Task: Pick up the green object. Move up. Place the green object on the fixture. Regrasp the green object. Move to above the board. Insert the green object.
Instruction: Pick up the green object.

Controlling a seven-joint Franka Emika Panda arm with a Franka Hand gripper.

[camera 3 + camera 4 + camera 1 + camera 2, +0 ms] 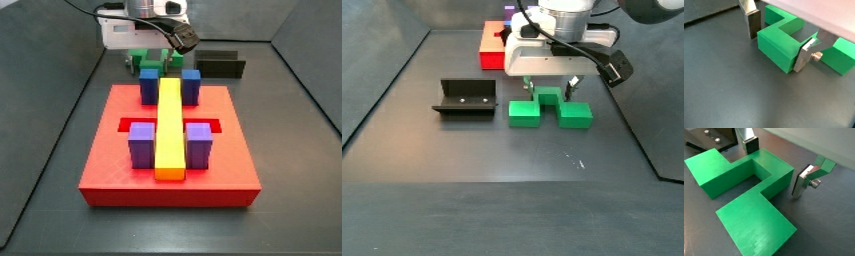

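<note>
The green object [524, 112] lies on the dark floor, a U-shaped centre with two side lobes. It shows in both wrist views [777, 47] [751, 215]. My gripper [549, 92] is low over it and open. Its fingers [751, 22] straddle the U-shaped centre, one close against the green side and one a little apart from it [803, 180]. Nothing is held. The fixture [465, 100] stands beside the green object, apart from it. It also shows in a side view [221, 65]. The board [120, 160] is a red slab with a yellow bar [170, 125].
Two blue blocks [190, 85] and two purple blocks [142, 145] sit on the board beside the yellow bar. The board's red end shows behind the gripper in a side view [489, 40]. Grey walls [396, 70] enclose the floor.
</note>
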